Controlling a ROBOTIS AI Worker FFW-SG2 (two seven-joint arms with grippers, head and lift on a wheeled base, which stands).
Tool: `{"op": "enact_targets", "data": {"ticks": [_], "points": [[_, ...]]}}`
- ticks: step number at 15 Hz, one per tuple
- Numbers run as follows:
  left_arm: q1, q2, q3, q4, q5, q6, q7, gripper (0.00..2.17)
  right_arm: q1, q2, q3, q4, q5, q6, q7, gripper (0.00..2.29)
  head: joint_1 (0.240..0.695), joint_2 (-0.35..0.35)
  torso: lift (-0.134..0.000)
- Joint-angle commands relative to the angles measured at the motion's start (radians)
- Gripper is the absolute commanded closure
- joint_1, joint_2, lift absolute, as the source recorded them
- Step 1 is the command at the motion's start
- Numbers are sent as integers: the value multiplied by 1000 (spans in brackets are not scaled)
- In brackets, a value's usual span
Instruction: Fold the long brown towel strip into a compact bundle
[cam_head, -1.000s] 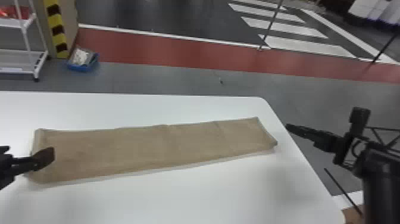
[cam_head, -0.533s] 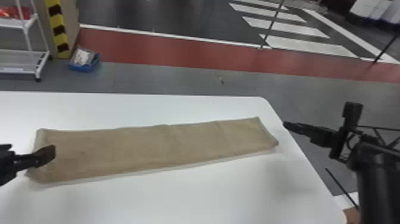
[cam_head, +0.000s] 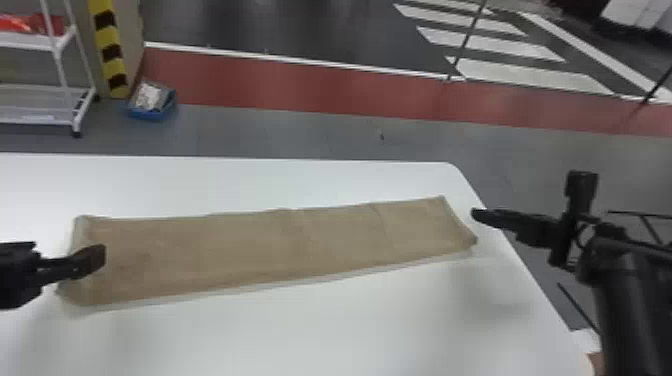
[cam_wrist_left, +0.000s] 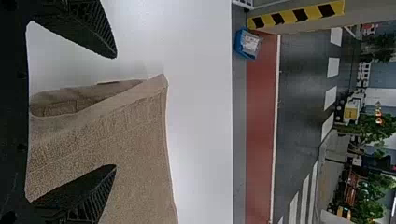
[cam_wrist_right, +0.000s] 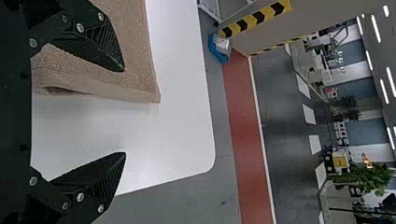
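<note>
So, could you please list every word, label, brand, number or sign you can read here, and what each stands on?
No text can be read.
Brown towel strip and white table: no lettering seen.
Pale packet in the blue bin: any print is too small.
Yellow-and-black hazard stripes: no letters made out.
White floor stripes: plain markings.
Far-off yellow object: too small to read.
</note>
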Motion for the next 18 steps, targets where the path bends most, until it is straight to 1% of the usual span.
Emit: {"op": "enact_targets", "data": {"ticks": [1,2,3,4,6,8,9,10,12,14,16,17,18], "points": [[-16,4,-1,28,-5,0,0,39,2,26,34,5,8,-46,-26,286,695,-287,-125],[-23,6,-3,44,0,0,0,39,5,43,34,5,9,-74,-52,286,695,-276,-125],[-26,9,-1,55,7,0,0,39,5,48,42,13,14,-74,-69,286,695,-268,-125],[-33,15,-1,67,9,0,1,39,3,49,65,24,14,-86,-81,286,695,-261,-125],[-54,21,-17,92,0,0,1,39,-8,52,89,39,20,-86,-132,286,695,-250,-125],[-82,24,-24,121,-8,0,0,49,-26,54,111,65,26,-86,-153,286,695,-239,-125],[-88,24,-27,129,-8,0,0,90,-29,55,115,70,29,-83,-153,296,695,-237,-125],[-89,24,-27,130,-8,0,0,117,-29,55,117,70,29,-83,-152,353,695,-233,-125],[-89,26,-27,130,-10,3,-10,178,-37,55,123,76,31,-68,-147,380,695,-228,-125],[-86,26,-27,129,-10,37,-10,194,-43,55,132,79,44,-40,-133,380,695,-225,-125],[-80,32,-27,124,-8,40,-10,198,-46,54,130,79,44,-22,-121,468,695,-222,-125],[-80,35,-27,124,-10,43,-13,211,-47,52,130,79,46,-19,-118,475,695,-220,-125],[-80,40,-27,124,-10,43,-16,259,-47,52,130,77,46,-13,-115,515,695,-219,-125]]}}
